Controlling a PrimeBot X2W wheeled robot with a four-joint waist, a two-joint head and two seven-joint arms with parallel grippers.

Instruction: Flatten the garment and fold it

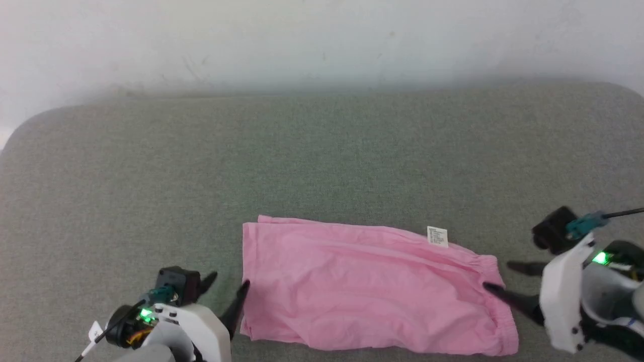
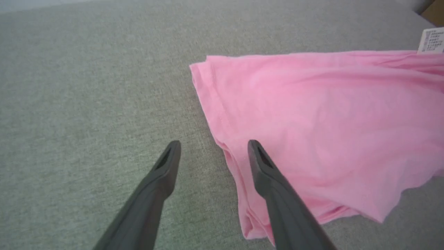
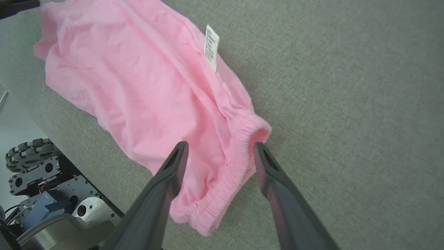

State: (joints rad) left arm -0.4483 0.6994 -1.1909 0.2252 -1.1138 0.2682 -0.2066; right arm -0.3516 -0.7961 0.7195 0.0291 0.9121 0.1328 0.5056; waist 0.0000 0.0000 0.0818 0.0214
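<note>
**Left gripper (image 1: 229,281) and right gripper (image 1: 498,275) open, pink shorts (image 1: 362,286) mostly flat**

We have both sets of fingers spread and holding nothing. The left is at the hem end, the right at the gathered waistband (image 1: 505,322). The shorts lie near the front edge of the grey padded surface (image 1: 322,161), lightly wrinkled and layered as if already halved lengthwise. We judge a crosswise fold remains.

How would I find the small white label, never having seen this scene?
On the grey surface, pink shorts lie near the front edge. On their far edge, toward the gathered waistband, the label sticks out: the one white patch against pink cloth.
</note>
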